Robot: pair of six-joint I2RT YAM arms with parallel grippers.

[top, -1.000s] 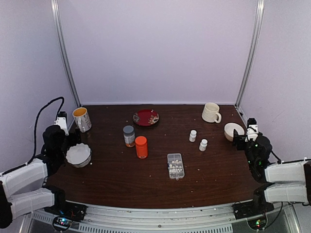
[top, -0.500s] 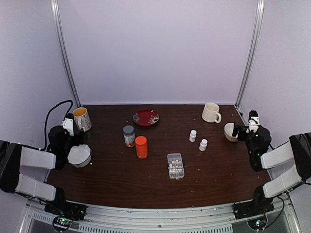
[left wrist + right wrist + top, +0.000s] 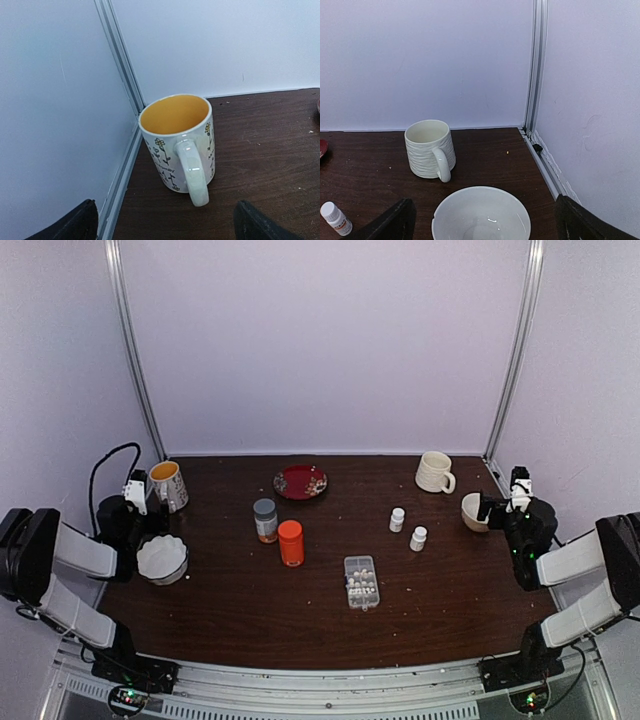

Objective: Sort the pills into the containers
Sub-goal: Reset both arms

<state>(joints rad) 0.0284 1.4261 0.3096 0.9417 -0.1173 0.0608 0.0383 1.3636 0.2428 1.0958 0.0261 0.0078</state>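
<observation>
The clear organizer box (image 3: pixel 361 582) lies flat near the table's middle front, and a pale cluster of pills (image 3: pixel 364 586) shows in its cells. I cannot tell how its lid stands. My left gripper (image 3: pixel 150 512) is at the far left, well away from the box; in the left wrist view it (image 3: pixel 167 225) is open and empty, facing a flowered mug (image 3: pixel 179 140). My right gripper (image 3: pixel 491 511) is at the far right; in the right wrist view it (image 3: pixel 485 222) is open and empty, with a white bowl (image 3: pixel 481 212) between its fingers.
An orange bottle (image 3: pixel 291 542) and a grey-capped bottle (image 3: pixel 265 520) stand left of the box, and two small white bottles (image 3: pixel 418 538) to its right. A red plate (image 3: pixel 300 482) and a cream mug (image 3: pixel 434 472) sit at the back. A scalloped white bowl (image 3: pixel 162 558) sits by my left arm.
Both arms have stayed near the side walls. My left gripper has stayed near the flowered mug, and my right gripper near the white bowl. The box has not moved.
</observation>
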